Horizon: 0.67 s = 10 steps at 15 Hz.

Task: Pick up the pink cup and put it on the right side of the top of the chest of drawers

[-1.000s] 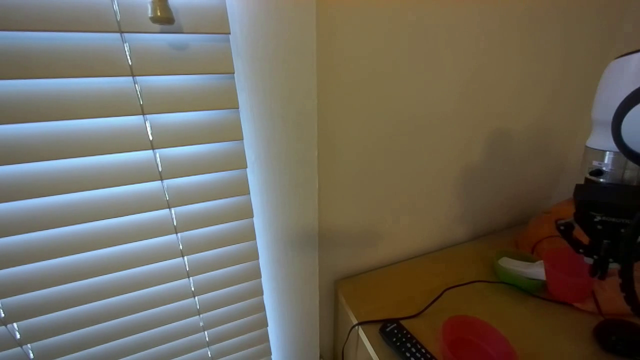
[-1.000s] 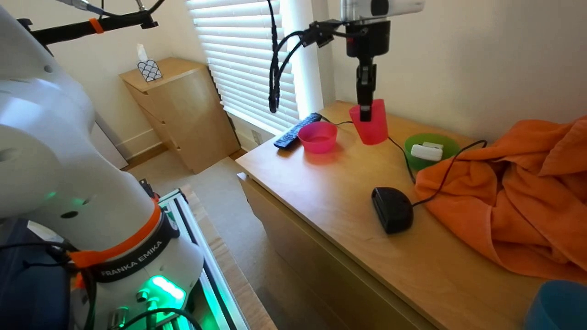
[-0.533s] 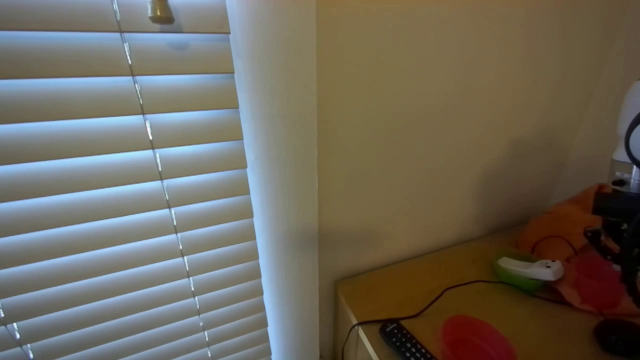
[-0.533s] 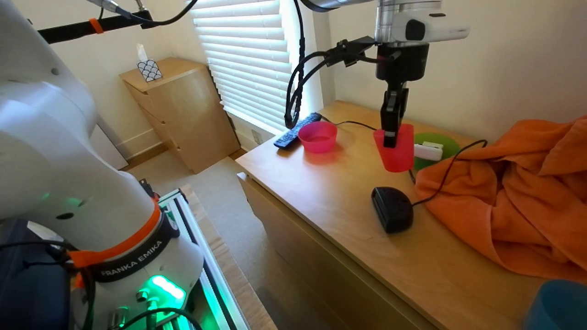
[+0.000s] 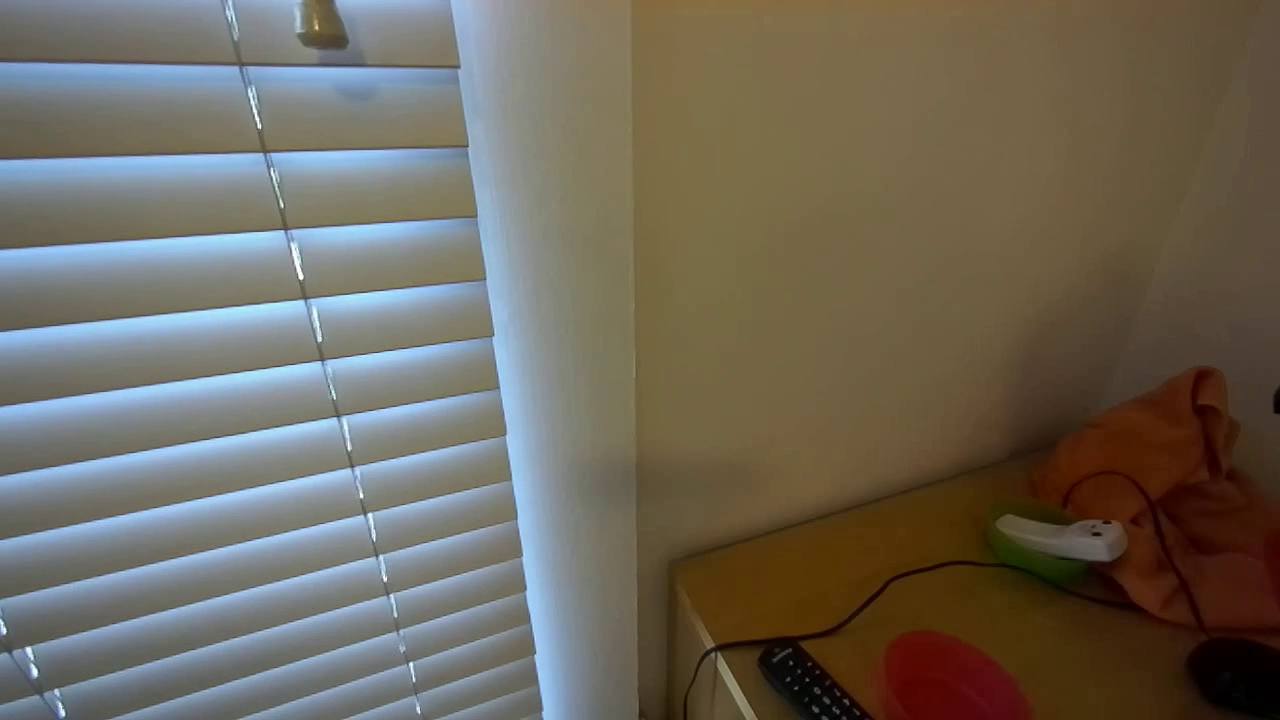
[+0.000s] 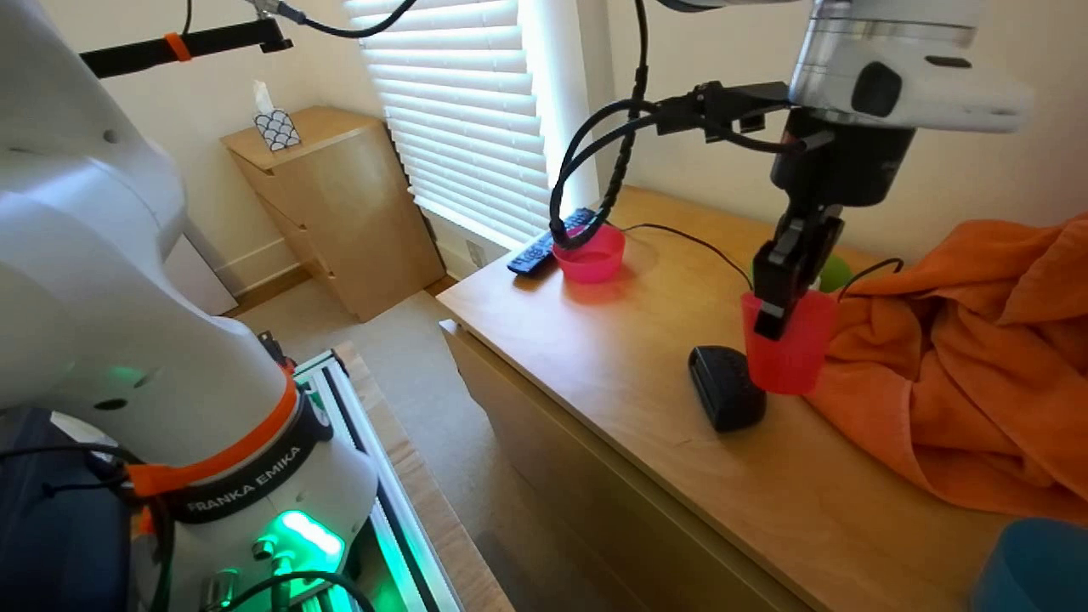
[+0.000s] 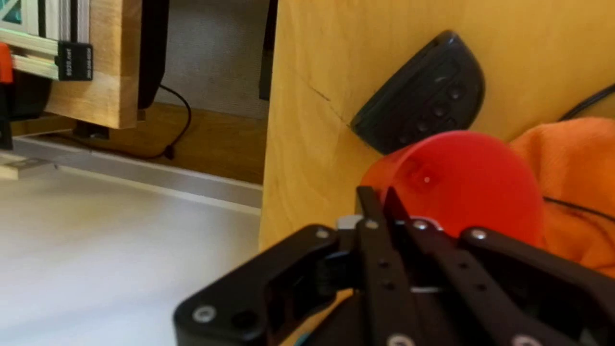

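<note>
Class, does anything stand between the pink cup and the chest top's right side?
Partly: an orange towel lies toward the back, and a blue container shows farther right. The gripper, holding the pink cup, could probably skirt both.

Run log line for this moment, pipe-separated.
gripper: shut on wall of pink cup | cup: seemingly aloft over chest of drawers | release: not yet | nearby: black device, orange towel

In an exterior view, the gripper (image 6: 773, 325) and pink cup (image 6: 790, 364) hide most of a green bowl (image 6: 836, 274), while a blue container (image 6: 1033, 568) and an orange cloth (image 6: 960, 357) run out of frame.
</note>
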Tool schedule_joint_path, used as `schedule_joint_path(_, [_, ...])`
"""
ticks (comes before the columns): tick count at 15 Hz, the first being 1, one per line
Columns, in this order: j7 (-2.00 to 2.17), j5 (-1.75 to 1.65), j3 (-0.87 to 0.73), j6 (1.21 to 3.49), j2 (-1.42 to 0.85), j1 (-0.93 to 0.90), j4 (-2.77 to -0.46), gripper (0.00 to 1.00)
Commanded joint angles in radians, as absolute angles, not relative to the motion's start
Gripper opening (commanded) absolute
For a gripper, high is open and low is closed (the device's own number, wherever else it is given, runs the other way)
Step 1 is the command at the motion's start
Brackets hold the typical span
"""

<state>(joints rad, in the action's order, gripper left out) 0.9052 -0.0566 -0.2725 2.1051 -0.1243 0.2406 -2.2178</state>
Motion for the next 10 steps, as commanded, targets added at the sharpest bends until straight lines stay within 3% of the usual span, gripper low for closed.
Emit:
schedule_joint_path(1, [0.895,0.072,-0.307,2.027,-0.157,0.284,-2.181,0.01])
schedule_joint_path(2, [0.902,0.007,-0.303,2.083,-0.136,0.264,-2.208,0.05])
schedule_joint_path(10, [0.845,0.124,-0.335,2.065,-0.196,0.316,-2.177,0.01])
